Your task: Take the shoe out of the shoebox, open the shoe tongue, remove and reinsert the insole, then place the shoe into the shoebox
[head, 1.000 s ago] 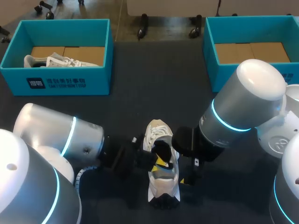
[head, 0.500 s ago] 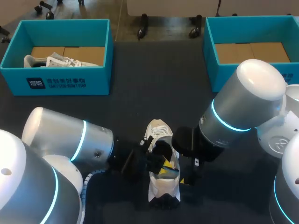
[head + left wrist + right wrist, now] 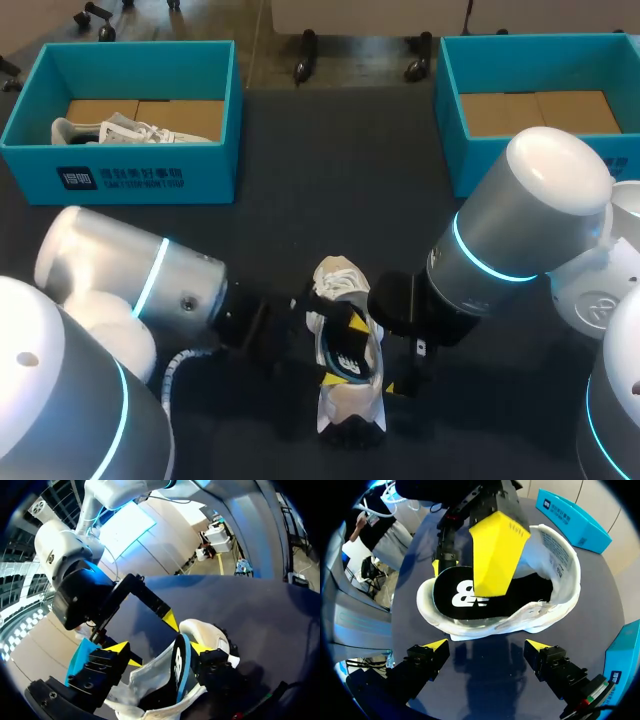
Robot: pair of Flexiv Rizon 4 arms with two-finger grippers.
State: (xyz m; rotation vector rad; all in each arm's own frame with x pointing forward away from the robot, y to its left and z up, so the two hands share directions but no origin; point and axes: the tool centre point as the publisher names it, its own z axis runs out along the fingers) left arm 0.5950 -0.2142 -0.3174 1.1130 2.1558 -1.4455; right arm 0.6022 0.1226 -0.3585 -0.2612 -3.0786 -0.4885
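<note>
The white shoe (image 3: 347, 403) lies on the dark table, laces pointing away from me. Its black insole (image 3: 349, 356) with a blue edge sits partly in the opening, tilted on its side. My left gripper (image 3: 334, 346) comes in from the left, open, one yellow finger (image 3: 497, 545) inside the shoe (image 3: 561, 575) over the insole (image 3: 464, 598). In the left wrist view the insole (image 3: 178, 666) stands between the spread fingers of the left gripper (image 3: 159, 649), partly inside the shoe (image 3: 150, 677). My right gripper (image 3: 487, 647) is open beside the shoe, holding nothing; it also shows in the head view (image 3: 404, 376).
A teal shoebox (image 3: 130, 178) at the back left holds another white shoe (image 3: 130, 130). A second teal box (image 3: 470, 165) stands at the back right with brown card inside. Bare dark table lies between the boxes and the shoe.
My left gripper has opened and let go of the insole, which now rests in the shoe's opening. The left arm drew back a little to the left. The right arm has not moved.
</note>
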